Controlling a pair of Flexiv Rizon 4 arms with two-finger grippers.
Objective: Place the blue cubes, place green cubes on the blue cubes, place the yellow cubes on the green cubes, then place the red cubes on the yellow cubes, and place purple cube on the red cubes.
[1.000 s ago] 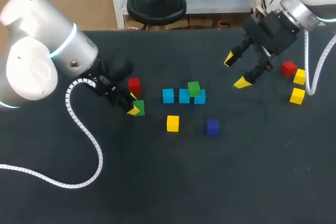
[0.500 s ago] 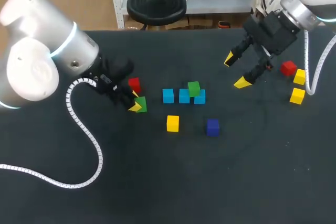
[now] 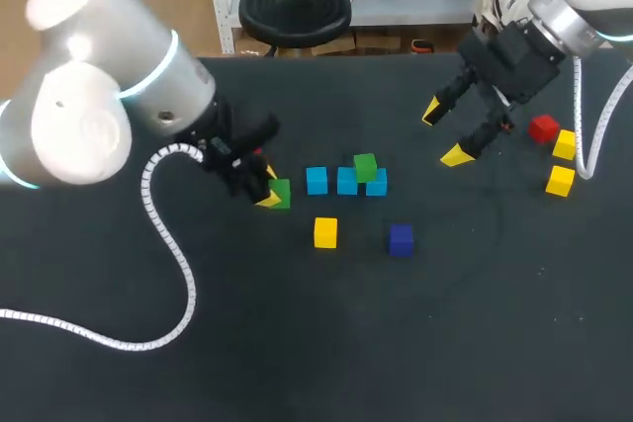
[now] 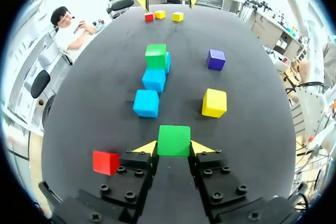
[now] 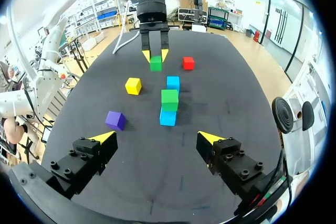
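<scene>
My left gripper (image 3: 269, 191) is shut on a green cube (image 3: 281, 193), which sits squarely between its yellow tips in the left wrist view (image 4: 174, 140). Ahead of it, three blue cubes (image 3: 316, 180) lie in a row. A second green cube (image 3: 365, 167) rests on the row's right part. A yellow cube (image 3: 325, 232) and a purple cube (image 3: 400, 239) lie in front of the row. A red cube (image 4: 105, 162) lies beside my left fingers. My right gripper (image 3: 447, 132) hangs open and holds nothing, above the table at the back right.
A red cube (image 3: 542, 128) and two yellow cubes (image 3: 564, 143) (image 3: 560, 181) lie near the right edge, beside my right arm. My left arm's white cable (image 3: 168, 264) loops over the table's left part.
My left gripper has closed on the green cube and carried it to the right, toward the blue row. The right arm has kept still.
</scene>
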